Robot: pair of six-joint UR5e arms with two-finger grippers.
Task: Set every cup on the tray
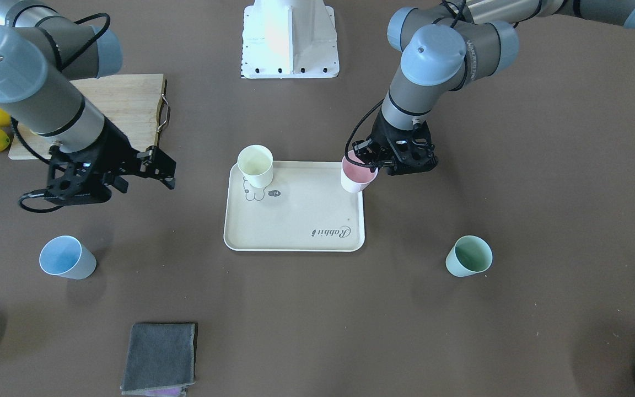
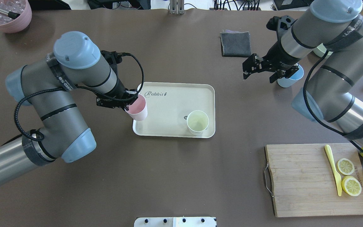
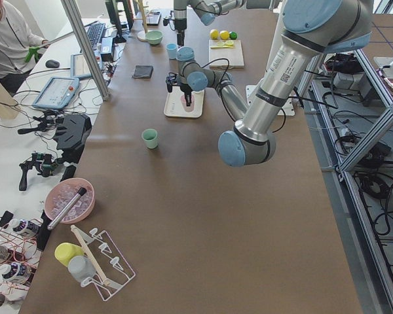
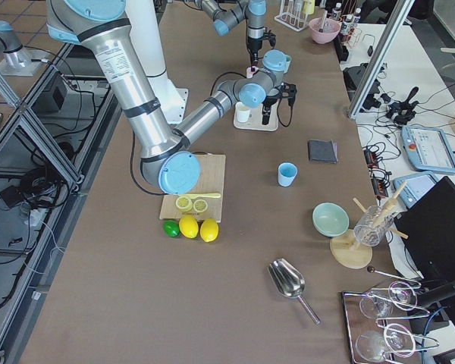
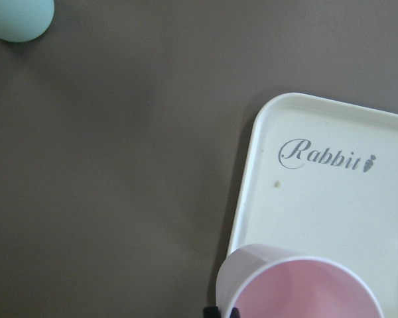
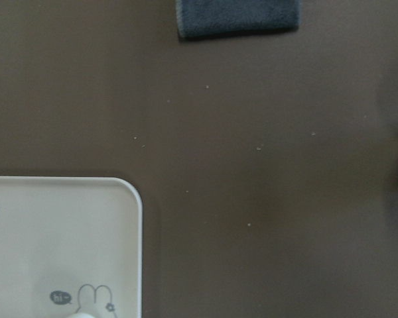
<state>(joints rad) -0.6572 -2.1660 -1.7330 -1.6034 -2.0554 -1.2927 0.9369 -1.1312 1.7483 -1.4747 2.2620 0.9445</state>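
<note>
While your left jaws grip the pink cup (image 1: 357,177) at the tray (image 1: 295,220) left edge, clear of the cream cup (image 1: 255,164), right jaws hang open.

Two arms of grey tubular links, left arm (image 2: 63,129) and right arm (image 2: 329,94), with rounded pale-blue joint caps (image 2: 74,49) and black bands (image 2: 345,37) bearing white lettering too small to read. Left hand (image 2: 131,100) and right hand (image 2: 260,75) are black and skeletal. A looped black cable (image 2: 15,113) shows at frame left. The base (image 1: 290,38) is white, with dark screws (image 1: 280,70) along its edge.
</note>
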